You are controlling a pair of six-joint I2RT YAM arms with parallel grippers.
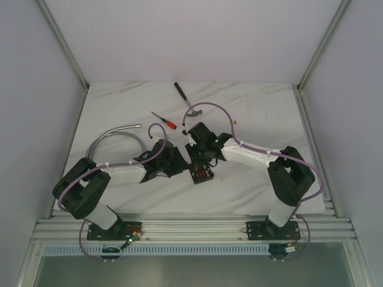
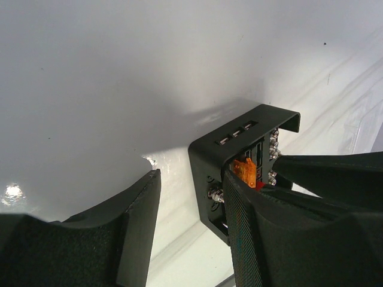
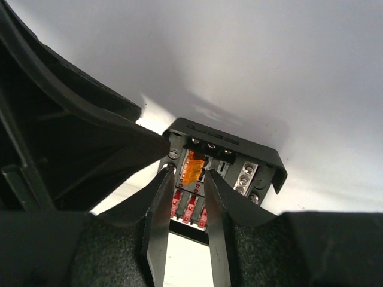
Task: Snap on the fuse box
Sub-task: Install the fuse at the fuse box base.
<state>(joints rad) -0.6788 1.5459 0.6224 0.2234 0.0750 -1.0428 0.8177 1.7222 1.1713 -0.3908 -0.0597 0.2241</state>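
Top external view puts the fuse box (image 1: 201, 174) at the middle of the counter (image 1: 269, 107), closer to the near edge than to the far one. Of the two, the right tool (image 3: 188, 176) is nearer. It hangs directly over the box's open face, so the coming move looks like a press straight down. Its fingers are drawn close with a narrow gap, tips either side of an orange fuse (image 3: 192, 166); whether they pinch it I cannot tell. From the left-edge side the left tool (image 2: 192, 185) is spread open, one finger over the face, the other outside the wall, not clamped. The box is black and near square with no clear long axis. It has screw terminals (image 3: 246, 179) down one side and red fuses (image 3: 190, 206) in rows.
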